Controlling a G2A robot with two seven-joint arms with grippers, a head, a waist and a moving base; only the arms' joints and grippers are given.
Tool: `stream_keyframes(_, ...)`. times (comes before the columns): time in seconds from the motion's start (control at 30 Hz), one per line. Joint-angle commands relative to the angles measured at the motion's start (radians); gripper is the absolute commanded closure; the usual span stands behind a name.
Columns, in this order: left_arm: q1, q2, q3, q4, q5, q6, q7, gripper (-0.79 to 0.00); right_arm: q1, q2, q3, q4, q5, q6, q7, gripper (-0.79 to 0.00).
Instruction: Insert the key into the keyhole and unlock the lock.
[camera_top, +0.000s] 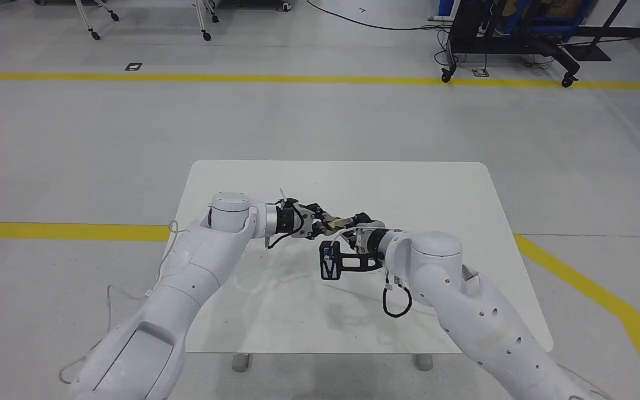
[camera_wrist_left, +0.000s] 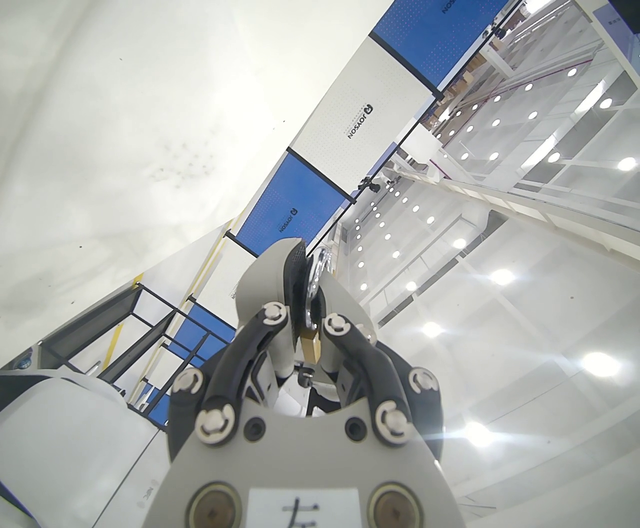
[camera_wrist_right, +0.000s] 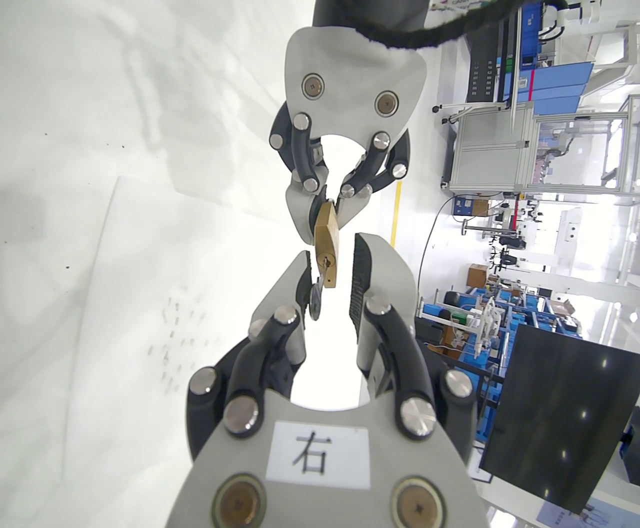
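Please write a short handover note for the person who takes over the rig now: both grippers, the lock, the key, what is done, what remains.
Left gripper: shut on the brass padlock with a silver shackle, held above the white table.
Right gripper: open, one finger on each side of the small silver key.
Done: the key sits in the keyhole.
Left to do: probably close on the key and turn it. I cannot tell whether the shackle is released.

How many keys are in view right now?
1. The small silver metal key sits in the keyhole of the brass padlock, between the fingers of the open right tool. The left tool grips the padlock. Another could be hidden behind the tools.
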Motion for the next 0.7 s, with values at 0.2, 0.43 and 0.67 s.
stream_keyframes(0.2, 0.001, 0.001, -0.002, -0.003, -0.001, 0.0, 0.002, 0.0, 0.007, -0.003, 0.0, 0.01, 0.007, -0.001, 0.005, -0.169)
stream_keyframes(0.43, 0.002, 0.001, -0.002, -0.006, 0.001, -0.001, 0.003, 0.0, 0.011, -0.005, 0.0, 0.015, 0.011, -0.004, 0.007, -0.182)
stream_keyframes(0.67, 0.003, 0.002, -0.003, -0.006, 0.001, -0.001, 0.002, 0.0, 0.018, -0.007, -0.002, 0.021, 0.013, -0.008, 0.006, -0.179)
